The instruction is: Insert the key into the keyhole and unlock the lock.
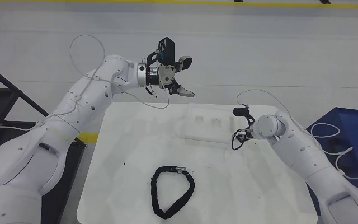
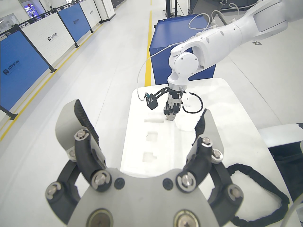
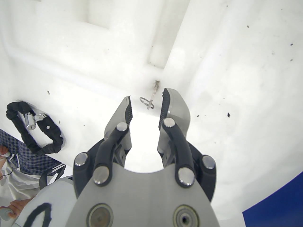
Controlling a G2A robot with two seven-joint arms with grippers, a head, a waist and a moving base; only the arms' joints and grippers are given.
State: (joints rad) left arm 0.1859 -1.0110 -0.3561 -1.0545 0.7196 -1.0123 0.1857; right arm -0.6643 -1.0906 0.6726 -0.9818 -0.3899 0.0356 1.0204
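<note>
A small silver key (image 3: 151, 95) on a wire ring stands in a slot of the white foam holder (image 3: 78, 48). My right gripper (image 3: 146, 100) hangs just above it, open, with one finger on each side of the key and not touching it; the same gripper (image 2: 170, 117) shows from the other arm's wrist and from above (image 1: 237, 134). The black fabric-covered chain lock (image 1: 172, 190) lies in a loop on the table's near middle, its silver lock body (image 3: 30, 121) with the keyhole facing up. My left gripper (image 1: 182, 91) is open, held high over the table's far left edge.
The white table (image 1: 246, 190) carries the foam holder (image 1: 210, 123) with several recesses at its far middle. A blue cabinet (image 2: 180, 45) stands beyond the far right side. A person's checked sleeve (image 3: 21, 157) shows past the table's near edge.
</note>
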